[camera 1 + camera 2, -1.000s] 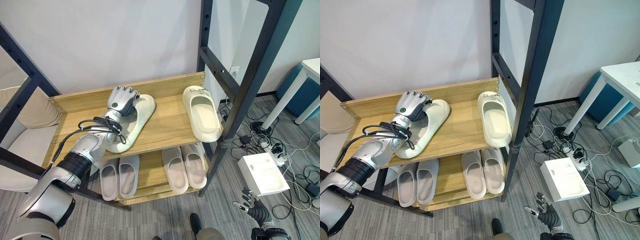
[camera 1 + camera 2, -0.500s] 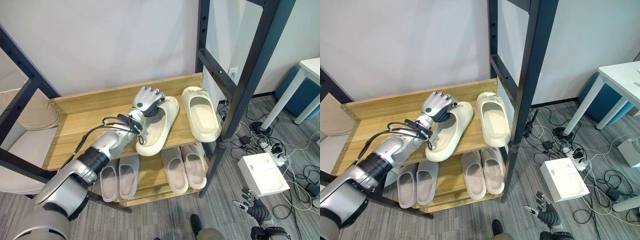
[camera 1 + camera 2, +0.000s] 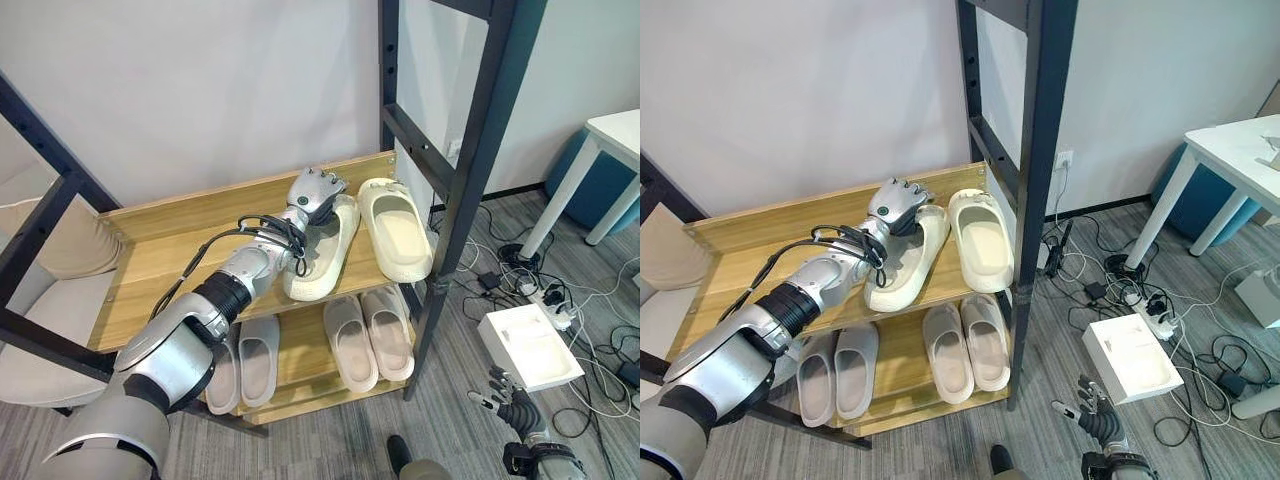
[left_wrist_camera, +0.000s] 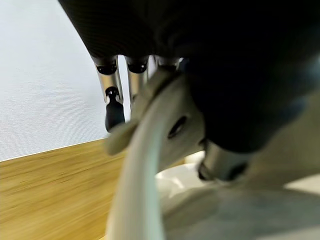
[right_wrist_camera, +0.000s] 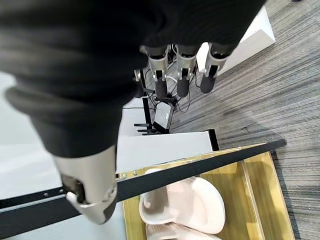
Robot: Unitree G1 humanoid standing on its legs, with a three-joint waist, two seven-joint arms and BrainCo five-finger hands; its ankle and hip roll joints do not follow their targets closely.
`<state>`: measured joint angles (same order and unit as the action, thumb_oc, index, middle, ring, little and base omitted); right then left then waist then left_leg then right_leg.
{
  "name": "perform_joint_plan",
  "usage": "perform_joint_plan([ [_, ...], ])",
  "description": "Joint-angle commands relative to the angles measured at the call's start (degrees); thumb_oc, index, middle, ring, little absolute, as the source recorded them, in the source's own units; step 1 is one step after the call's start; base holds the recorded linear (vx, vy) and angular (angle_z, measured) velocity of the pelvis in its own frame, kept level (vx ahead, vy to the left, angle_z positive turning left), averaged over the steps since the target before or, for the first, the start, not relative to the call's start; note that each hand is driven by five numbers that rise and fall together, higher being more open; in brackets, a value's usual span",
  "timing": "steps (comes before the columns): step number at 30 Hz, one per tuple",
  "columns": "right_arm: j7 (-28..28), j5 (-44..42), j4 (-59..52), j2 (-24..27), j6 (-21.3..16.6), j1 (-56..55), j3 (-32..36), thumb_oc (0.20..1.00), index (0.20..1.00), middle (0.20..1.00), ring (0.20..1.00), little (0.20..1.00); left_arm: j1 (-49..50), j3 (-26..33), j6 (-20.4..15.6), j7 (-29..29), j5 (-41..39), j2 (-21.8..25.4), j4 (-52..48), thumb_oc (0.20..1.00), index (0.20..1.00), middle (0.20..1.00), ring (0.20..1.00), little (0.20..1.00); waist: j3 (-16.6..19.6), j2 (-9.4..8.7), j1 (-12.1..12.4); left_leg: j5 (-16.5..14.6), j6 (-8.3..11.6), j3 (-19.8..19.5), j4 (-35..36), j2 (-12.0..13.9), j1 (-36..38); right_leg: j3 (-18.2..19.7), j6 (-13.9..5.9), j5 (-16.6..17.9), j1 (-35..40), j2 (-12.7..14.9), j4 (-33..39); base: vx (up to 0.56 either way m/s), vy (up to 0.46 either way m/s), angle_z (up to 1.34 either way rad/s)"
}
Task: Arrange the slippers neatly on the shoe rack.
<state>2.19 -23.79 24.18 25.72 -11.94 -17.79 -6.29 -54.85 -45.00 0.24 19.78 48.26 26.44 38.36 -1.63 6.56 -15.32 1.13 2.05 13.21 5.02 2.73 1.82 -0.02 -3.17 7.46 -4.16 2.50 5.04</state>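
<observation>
Two cream slippers lie on the rack's wooden top shelf [image 3: 160, 260]. My left hand [image 3: 315, 190] is opening at the toe strap of the left cream slipper [image 3: 318, 258], with its fingers [image 4: 114, 102] curled over the strap [image 4: 142, 150]. That slipper lies close beside the right cream slipper [image 3: 398, 228], with its heel angled slightly outward to the left. My right hand [image 3: 512, 410] hangs low by the floor to the right of the rack, open, its fingers [image 5: 181, 75] straight and holding nothing.
On the lower shelf sit a grey pair [image 3: 258, 348] and a pinkish pair [image 3: 368, 330]. Black frame posts [image 3: 470, 170] stand at the rack's right end. A white box [image 3: 530, 345], cables and a white table [image 3: 615, 135] are on the right.
My left hand has carried the cream slipper rightward along the top shelf, from the shelf's middle to right beside the other cream slipper. The right hand has stayed low.
</observation>
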Motion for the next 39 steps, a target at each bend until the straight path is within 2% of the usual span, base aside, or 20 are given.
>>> perform_joint_plan([
  [1,0.12,-2.00,-3.12,2.09,-2.43,-1.04,-0.09,1.000,1.000,1.000,1.000,1.000,-9.08,1.23,-0.22,0.19,-2.74,0.11,2.66,1.000,1.000,1.000,1.000,1.000,1.20,-2.46,-0.75,-3.07,1.47,-3.92,-0.02,2.02,0.62,-0.26,-4.68,-6.89,2.89,1.56,-0.85,0.00,0.000,0.00],
  [6,-0.09,-2.24,-3.45,1.52,-2.32,-0.80,0.19,1.000,1.000,1.000,1.000,1.000,-7.55,3.37,-0.59,-0.66,-3.36,3.22,-3.07,1.000,1.000,1.000,1.000,1.000,1.20,-2.88,0.35,-2.89,1.45,-4.74,-0.02,1.86,0.36,-1.21,-4.58,-7.04,3.24,1.66,-0.91,-0.01,0.000,0.05],
  [7,-0.08,-2.26,-3.67,1.27,-2.21,-0.69,0.41,1.000,1.000,1.000,1.000,1.000,-5.80,5.19,-0.83,-0.74,-3.70,5.21,-6.97,1.000,1.000,1.000,1.000,1.000,1.13,-3.16,1.09,-2.77,1.43,-5.19,-0.02,1.72,0.19,-1.66,-4.55,-7.11,3.45,1.72,-0.85,-0.01,0.012,0.19],
  [14,-0.23,-1.39,-4.19,-0.41,-1.40,0.26,0.10,1.000,1.000,1.000,1.000,1.000,2.62,12.23,-1.65,-1.40,-3.53,11.29,-18.63,1.000,1.000,1.000,1.000,1.000,0.80,-4.09,3.32,-2.62,1.27,-6.34,-0.02,1.30,-0.12,-2.73,-4.41,-7.20,4.04,1.76,-0.67,0.00,0.016,0.17],
  [21,-0.39,-0.63,-4.61,-1.31,-0.54,1.10,-0.01,1.000,1.000,1.000,1.000,1.000,9.42,18.50,-3.73,-2.14,-7.32,14.08,-26.61,1.000,1.000,1.000,1.000,1.000,0.74,-4.97,5.04,-2.45,1.16,-7.30,-0.02,1.09,-0.37,-3.52,-4.21,-7.20,4.36,1.87,-0.72,0.00,0.006,0.06],
  [22,-0.28,-0.66,-4.65,-1.57,-0.42,1.27,-0.09,1.000,1.000,1.000,1.000,1.000,12.00,20.51,-4.71,-3.25,-10.90,13.53,-28.35,1.000,1.000,1.000,1.000,1.000,0.78,-4.99,5.15,-2.39,1.13,-7.37,-0.02,1.03,-0.34,-3.60,-4.17,-7.17,4.37,1.89,-0.73,-0.01,0.016,0.15],
  [24,-0.16,-0.06,-4.38,-2.64,0.28,1.93,0.03,1.000,1.000,1.000,1.000,1.000,18.32,24.74,-7.41,-5.94,-23.00,10.66,-31.12,1.000,1.000,1.000,1.000,1.000,0.79,-5.13,5.72,-2.26,1.01,-7.45,-0.02,0.93,-0.32,-3.75,-4.08,-7.02,4.40,1.95,-0.70,0.00,0.010,0.07],
  [25,-0.16,-0.06,-4.38,-2.64,0.28,1.93,0.03,1.000,1.000,1.000,1.000,1.000,18.32,24.74,-7.41,-5.94,-23.00,10.66,-31.12,1.000,1.000,1.000,1.000,1.000,0.79,-5.13,5.72,-2.26,1.01,-7.45,-0.02,0.93,-0.32,-3.75,-4.08,-7.02,4.40,1.95,-0.70,0.00,0.000,0.00],
  [26,-0.16,0.36,-4.17,-3.38,0.92,2.50,0.03,1.000,1.000,1.000,1.000,1.000,22.43,26.89,-8.81,-7.74,-33.34,8.27,-32.79,1.000,1.000,1.000,1.000,1.000,0.78,-5.19,6.13,-2.14,0.93,-7.48,-0.02,0.95,-0.39,-3.84,-4.01,-6.89,4.39,2.00,-0.68,0.00,0.000,0.00],
  [30,-0.13,0.13,-4.54,-3.62,1.86,3.41,0.00,1.000,1.000,1.000,1.000,1.000,27.64,26.92,-10.28,-12.22,-53.76,4.90,-35.09,1.000,1.000,1.000,1.000,1.000,0.89,-5.11,6.53,-1.95,0.71,-7.54,-0.02,0.80,-0.48,-4.06,-3.88,-6.66,4.27,2.06,-0.66,0.00,0.003,0.01],
  [33,0.02,-0.07,-4.82,-3.77,2.33,4.04,-0.21,1.000,1.000,1.000,1.000,1.000,30.39,25.71,-9.97,-14.60,-62.54,4.19,-37.29,1.000,1.000,1.000,1.000,1.000,0.79,-5.09,6.84,-1.83,0.59,-7.79,-0.02,0.80,-0.58,-4.13,-3.85,-6.56,4.16,2.09,-0.62,0.00,0.000,0.00],
  [34,0.02,-0.07,-4.83,-3.77,2.33,4.03,-0.23,1.000,1.000,1.000,1.000,1.000,30.44,25.75,-9.93,-14.65,-62.62,4.24,-37.35,1.000,1.000,1.000,1.000,1.000,0.82,-5.09,6.84,-1.84,0.59,-7.78,-0.02,0.80,-0.59,-4.12,-3.85,-6.56,4.15,2.09,-0.62,0.00,0.000,0.00],
  [39,0.86,-0.59,-5.68,-3.31,3.53,6.63,-1.07,1.000,1.000,1.000,1.000,1.000,31.82,22.01,-6.95,-18.30,-73.84,5.28,-38.65,1.000,1.000,1.000,1.000,1.000,0.87,-5.04,7.28,-1.61,0.54,-8.09,-0.02,0.78,-0.89,-4.36,-3.86,-6.40,4.03,2.19,-0.57,0.00,0.000,0.00],
])
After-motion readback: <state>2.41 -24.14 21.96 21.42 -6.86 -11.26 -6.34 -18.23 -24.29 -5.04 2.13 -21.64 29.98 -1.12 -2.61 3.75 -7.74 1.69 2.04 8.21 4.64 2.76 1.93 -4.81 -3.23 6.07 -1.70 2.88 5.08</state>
